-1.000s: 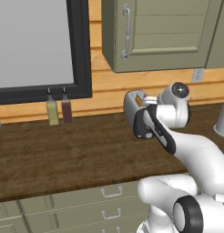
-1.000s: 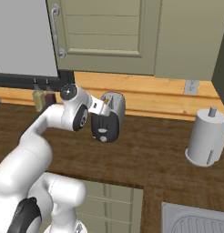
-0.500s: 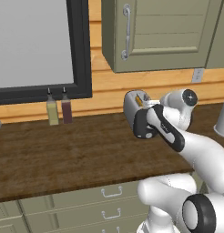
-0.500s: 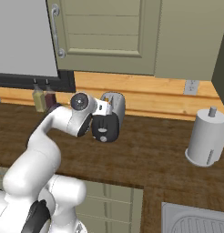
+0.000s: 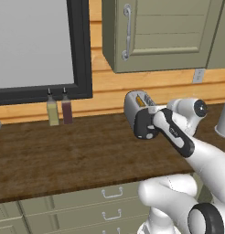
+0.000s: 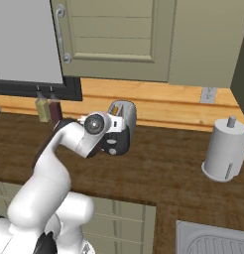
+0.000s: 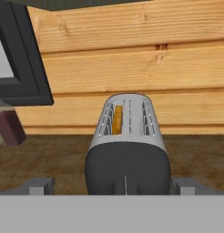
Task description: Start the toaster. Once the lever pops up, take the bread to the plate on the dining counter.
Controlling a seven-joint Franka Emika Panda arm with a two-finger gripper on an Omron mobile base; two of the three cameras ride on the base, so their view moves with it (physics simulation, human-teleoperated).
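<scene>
Opening step — starting toaster (image 7: 127, 150), bread (image 7: 117, 119) in slot; jaws fully open, empty, facing black end panel; next, probably pressing lever — barely discernible.

The arm covers the toaster's (image 6: 125, 115) upper front in the right base view; the bread (image 7: 117, 120) sits mostly sunk in its slot.

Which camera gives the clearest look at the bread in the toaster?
The hand view: it looks down along the toaster, and the bread shows as an orange strip in one of the top slots. The left base view shows a small orange patch on the toaster's top; in the right base view only a small orange bit shows and the arm covers the upper front.
</scene>
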